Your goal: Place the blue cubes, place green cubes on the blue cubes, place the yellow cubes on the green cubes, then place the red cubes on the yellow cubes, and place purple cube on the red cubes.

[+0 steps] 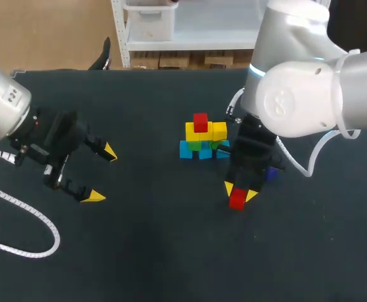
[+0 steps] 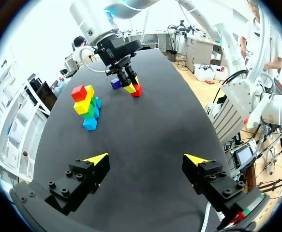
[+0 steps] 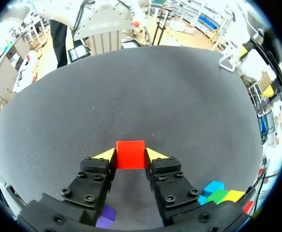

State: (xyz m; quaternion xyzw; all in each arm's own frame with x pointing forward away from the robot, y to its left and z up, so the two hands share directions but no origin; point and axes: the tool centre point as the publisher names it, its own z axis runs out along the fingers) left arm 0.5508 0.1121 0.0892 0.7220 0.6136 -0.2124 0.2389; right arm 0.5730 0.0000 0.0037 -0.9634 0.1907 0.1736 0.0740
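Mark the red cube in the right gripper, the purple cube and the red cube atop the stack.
held red cube [image 3: 130, 154], right wrist view, centre of its visible face.
purple cube [image 2: 115, 83], left wrist view, centre of its visible side.
top red cube [image 1: 200, 122], head view, middle of its front face.

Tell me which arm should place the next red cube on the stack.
Right: the right gripper is shut on a red cube beside the stack; the left gripper is open, empty, farther off.

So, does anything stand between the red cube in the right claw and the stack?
Nothing visible does. Only bare table lies between the red cube in the right claw and the stack. The purple cube sits beside the claw, away from that path.
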